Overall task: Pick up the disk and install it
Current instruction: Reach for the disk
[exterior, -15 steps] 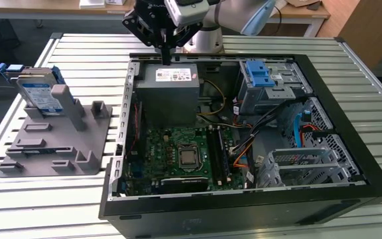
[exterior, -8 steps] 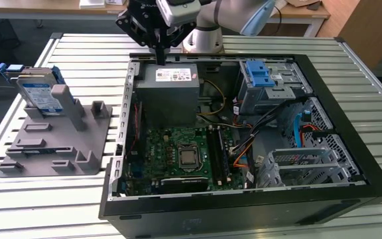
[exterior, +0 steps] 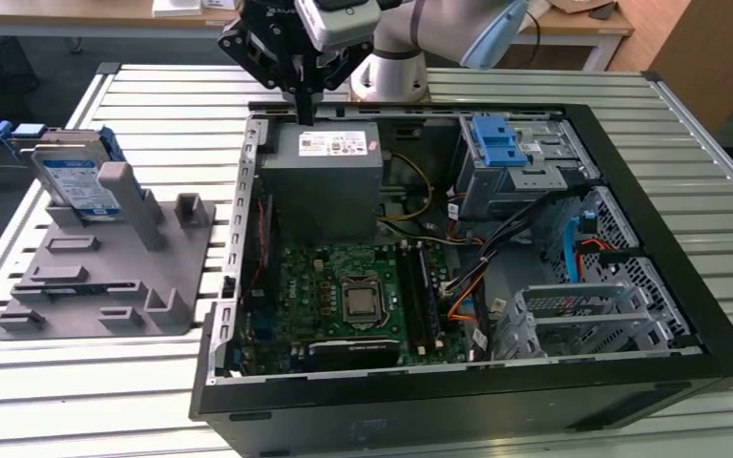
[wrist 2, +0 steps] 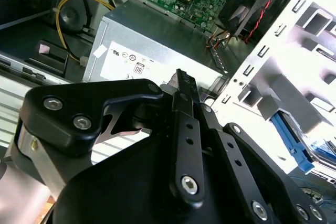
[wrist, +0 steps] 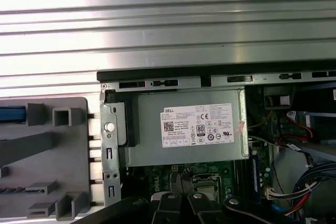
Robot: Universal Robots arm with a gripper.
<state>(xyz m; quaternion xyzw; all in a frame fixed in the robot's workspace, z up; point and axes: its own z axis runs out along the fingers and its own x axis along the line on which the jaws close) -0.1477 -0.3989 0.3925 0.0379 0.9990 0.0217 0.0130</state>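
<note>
1. The black pincer hangs from the white-and-grey robot arm at 12 o'clock in the exterior view. It is over the far edge of the open black computer case.
2. Its fingers are drawn in narrow, tips nearly together, with nothing between them. The first wrist view shows the pincer in the same narrow state.
3. The fingertips point down at the far end of the grey metal power-supply box, which carries a white label. I cannot tell whether they touch it.
4. The disk is a flat rectangular silver hard drive with a white-and-blue label in a blue plastic carrier. It stands upright at 9 o'clock from the pincer, well apart from it.
5. The disk rests in the far end of a grey plastic holder with slots and posts. This holder lies on the slatted metal tabletop, just beside the case.
6. Inside the case, the green motherboard lies at 6 o'clock from the power-supply box.
7. The metal drive cage, topped by a blue plastic latch, sits at 3 o'clock from that box.
8. In the first wrist view the power-supply box lies between the case wall and the motherboard.
</note>
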